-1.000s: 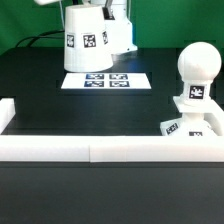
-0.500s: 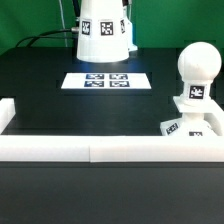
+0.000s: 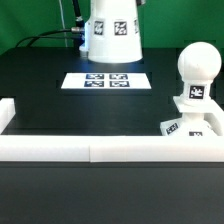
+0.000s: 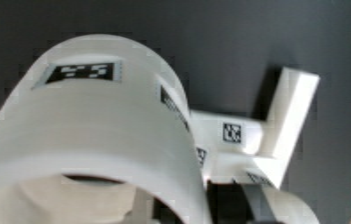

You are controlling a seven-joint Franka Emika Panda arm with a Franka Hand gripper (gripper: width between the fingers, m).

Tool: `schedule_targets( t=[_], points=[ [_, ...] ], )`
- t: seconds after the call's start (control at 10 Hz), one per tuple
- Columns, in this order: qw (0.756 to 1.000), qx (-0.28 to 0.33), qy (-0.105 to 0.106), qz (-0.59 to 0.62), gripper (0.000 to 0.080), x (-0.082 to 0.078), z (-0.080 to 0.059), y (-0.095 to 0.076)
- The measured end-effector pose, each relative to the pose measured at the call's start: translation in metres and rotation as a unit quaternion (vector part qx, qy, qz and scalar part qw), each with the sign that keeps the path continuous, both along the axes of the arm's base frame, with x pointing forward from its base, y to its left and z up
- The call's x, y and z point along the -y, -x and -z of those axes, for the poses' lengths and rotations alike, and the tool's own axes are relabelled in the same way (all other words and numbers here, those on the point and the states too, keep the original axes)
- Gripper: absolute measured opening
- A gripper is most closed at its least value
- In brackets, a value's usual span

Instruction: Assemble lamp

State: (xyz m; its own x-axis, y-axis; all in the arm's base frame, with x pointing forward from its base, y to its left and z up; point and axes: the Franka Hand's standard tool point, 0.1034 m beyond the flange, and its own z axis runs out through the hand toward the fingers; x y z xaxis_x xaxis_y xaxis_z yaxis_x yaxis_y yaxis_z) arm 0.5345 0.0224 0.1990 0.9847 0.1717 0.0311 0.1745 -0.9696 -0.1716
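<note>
The white cone-shaped shade [image 3: 112,30] hangs in the air at the back, above the marker board [image 3: 105,79], with two tags facing the camera. It fills much of the wrist view's left half. My gripper [image 4: 225,207] is shut on the shade's wall, with a dark finger [image 4: 246,205] on the outside. In the exterior view the shade hides the gripper. The round bulb [image 3: 198,65] stands upright on the flat square base [image 3: 194,126] at the exterior view's right, apart from the shade.
A low white wall [image 3: 100,150] runs along the table's front, with a short arm [image 3: 6,112] at the exterior view's left. The square base also shows beside the shade in the wrist view [image 4: 282,110]. Cables hang at the back left.
The shade has moved toward the exterior view's right in my grip, turned from tilted to nearly upright, and looms larger. The bulb and base have not moved.
</note>
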Motion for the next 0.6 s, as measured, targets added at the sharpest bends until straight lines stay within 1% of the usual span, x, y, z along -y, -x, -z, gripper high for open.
schedule_targets(
  t=[0.3, 0.4, 0.6],
  points=[
    [1.000, -0.008, -0.006, 0.016, 0.0044, -0.024, -0.018, -0.022],
    [1.000, -0.007, -0.008, 0.017, 0.0044, -0.029, -0.021, -0.027],
    [1.000, -0.009, -0.007, 0.019, 0.0044, -0.026, -0.018, -0.026]
  ],
)
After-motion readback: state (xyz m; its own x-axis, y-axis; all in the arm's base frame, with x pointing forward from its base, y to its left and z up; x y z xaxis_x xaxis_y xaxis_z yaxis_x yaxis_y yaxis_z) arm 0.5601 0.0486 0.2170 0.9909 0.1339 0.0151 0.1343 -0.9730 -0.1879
